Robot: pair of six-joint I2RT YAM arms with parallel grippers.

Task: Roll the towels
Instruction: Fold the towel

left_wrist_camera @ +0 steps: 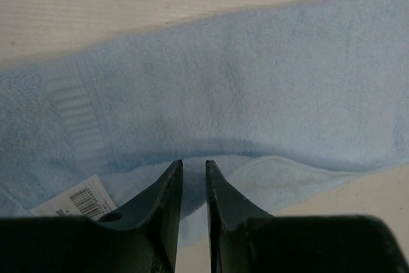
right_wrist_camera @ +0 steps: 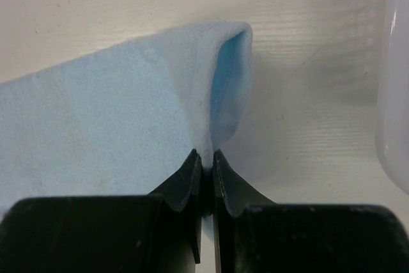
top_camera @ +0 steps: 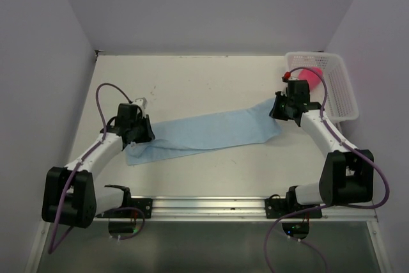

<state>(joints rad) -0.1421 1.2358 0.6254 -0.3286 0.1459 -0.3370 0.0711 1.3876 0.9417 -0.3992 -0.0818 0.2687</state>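
The light blue towel lies stretched out as a long strip across the middle of the table, between my two grippers. My left gripper is at its left end, and the jaws are slightly open above the towel, which lies below the tips. My right gripper is shut on the right end; in the right wrist view the towel folds up into the tips. The red-pink towel lies bunched in the white basket.
The basket stands at the far right of the table, just behind the right gripper, and its wall shows in the right wrist view. A white barcode label hangs from the blue towel beside the left fingers. Grey walls enclose the table.
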